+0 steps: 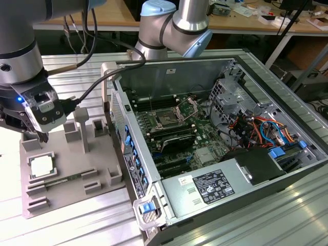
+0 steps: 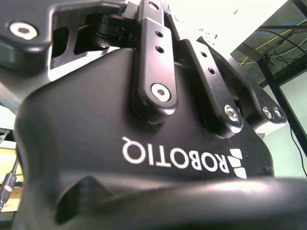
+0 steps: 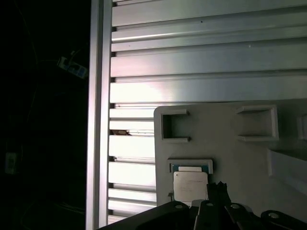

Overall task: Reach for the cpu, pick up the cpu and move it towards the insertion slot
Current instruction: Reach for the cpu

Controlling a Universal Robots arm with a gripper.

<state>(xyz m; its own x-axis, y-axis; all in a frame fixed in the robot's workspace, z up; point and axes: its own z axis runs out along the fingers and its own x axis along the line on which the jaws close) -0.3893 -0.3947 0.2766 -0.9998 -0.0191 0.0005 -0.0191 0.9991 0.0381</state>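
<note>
The cpu (image 1: 42, 166) is a small pale silvery square lying flat in a recess of the grey tray (image 1: 92, 159) at the exterior view's left. My gripper (image 1: 35, 139) hangs just above the tray's far part, a short way above and behind the cpu, shut with nothing in it. In the first wrist view the cpu (image 3: 190, 186) lies right next to the dark fingertips (image 3: 218, 192). The insertion slot (image 1: 166, 120) is a dark square socket with a raised shiny frame on the green board inside the open computer case (image 1: 225, 61). The second wrist view looks at the gripper's black body (image 2: 144, 143).
A thin green memory stick (image 1: 64, 180) lies on the tray in front of the cpu. Grey posts (image 1: 82, 125) stand on the tray beside the gripper. The case wall (image 1: 130, 154) rises between tray and socket. Cables (image 1: 256, 128) and a power supply (image 1: 210, 187) fill the case's near side.
</note>
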